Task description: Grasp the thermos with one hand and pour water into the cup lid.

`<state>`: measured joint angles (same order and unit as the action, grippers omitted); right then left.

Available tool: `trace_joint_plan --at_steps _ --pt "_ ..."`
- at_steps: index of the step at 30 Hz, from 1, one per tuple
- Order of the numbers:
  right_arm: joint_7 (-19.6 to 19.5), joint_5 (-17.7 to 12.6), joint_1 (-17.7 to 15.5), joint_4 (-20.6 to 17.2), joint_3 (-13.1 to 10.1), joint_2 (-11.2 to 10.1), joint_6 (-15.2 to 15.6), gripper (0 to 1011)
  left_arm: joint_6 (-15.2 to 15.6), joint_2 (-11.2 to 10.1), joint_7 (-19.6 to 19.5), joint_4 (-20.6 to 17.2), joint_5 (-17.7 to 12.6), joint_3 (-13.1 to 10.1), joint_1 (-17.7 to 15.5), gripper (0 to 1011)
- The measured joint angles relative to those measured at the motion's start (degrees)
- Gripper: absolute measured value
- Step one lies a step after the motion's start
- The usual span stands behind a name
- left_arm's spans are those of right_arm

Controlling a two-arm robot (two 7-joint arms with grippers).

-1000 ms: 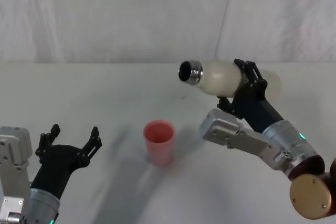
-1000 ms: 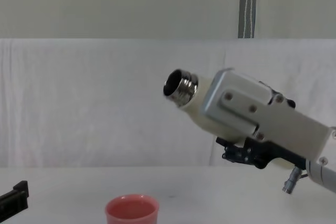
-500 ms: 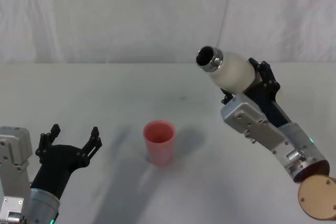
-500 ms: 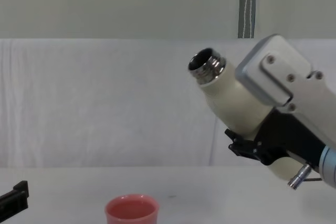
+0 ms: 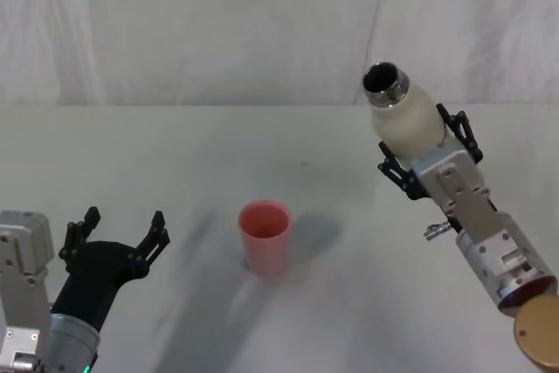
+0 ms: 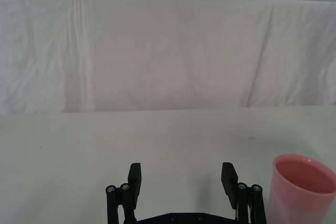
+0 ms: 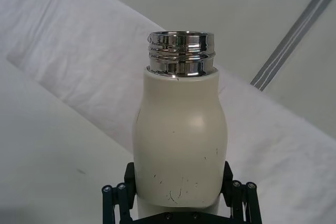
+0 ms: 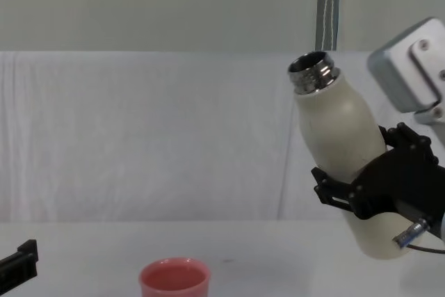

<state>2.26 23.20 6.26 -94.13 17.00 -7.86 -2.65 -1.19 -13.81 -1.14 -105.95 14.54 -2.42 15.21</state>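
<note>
Thermos (image 5: 406, 118): smooth cream cylinder, threaded steel neck, tilted, clamped in right hand (image 5: 430, 158).
Cup (image 5: 265, 236) lid: pink, round, on table left of that hand.
Left hand (image 5: 115, 231): spread, empty.

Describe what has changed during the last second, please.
The right gripper, still clamped on the thermos, turned it from nearly horizontal to almost upright and carried it right, away from the cup lid. The cup lid and the open left gripper stayed put.
</note>
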Motion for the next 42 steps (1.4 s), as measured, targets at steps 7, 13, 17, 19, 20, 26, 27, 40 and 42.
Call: trace_joint_plan --at_steps 7,13,17,19,20,26,27,40,42 --pt "3.1 -6.6 -1.3 -1.0 -2.4 0.8 0.1 951 0.0 0.0 0.0 0.0 0.0 0.0 0.0 1001" --pt "5.8 -12.0 -2.5 -1.9 -4.3 0.7 1.3 951 0.0 0.0 0.0 0.0 0.0 0.0 0.0 1001" --pt "7.0 -14.8 -3.0 -2.3 -5.2 0.6 2.1 951 0.0 0.0 0.0 0.0 0.0 0.0 0.0 1001" --pt "7.5 -15.9 -3.2 -2.5 -5.5 0.5 2.5 951 0.0 0.0 0.0 0.0 0.0 0.0 0.0 1001" --pt "7.8 -16.9 -3.4 -2.7 -5.7 0.3 2.7 951 0.0 0.0 0.0 0.0 0.0 0.0 0.0 1001" --pt "9.0 -20.1 -3.9 -3.2 -6.3 -0.3 3.7 951 0.0 0.0 0.0 0.0 0.0 0.0 0.0 1001" --pt "9.2 -20.6 -4.0 -3.2 -6.4 -0.4 3.8 951 0.0 0.0 0.0 0.0 0.0 0.0 0.0 1001" --pt "11.7 -28.5 -5.0 -3.8 -7.5 -2.0 4.6 951 0.0 0.0 0.0 0.0 0.0 0.0 0.0 1001" --pt "11.9 -29.1 -5.1 -3.8 -7.5 -2.1 4.6 951 0.0 0.0 0.0 0.0 0.0 0.0 0.0 1001"
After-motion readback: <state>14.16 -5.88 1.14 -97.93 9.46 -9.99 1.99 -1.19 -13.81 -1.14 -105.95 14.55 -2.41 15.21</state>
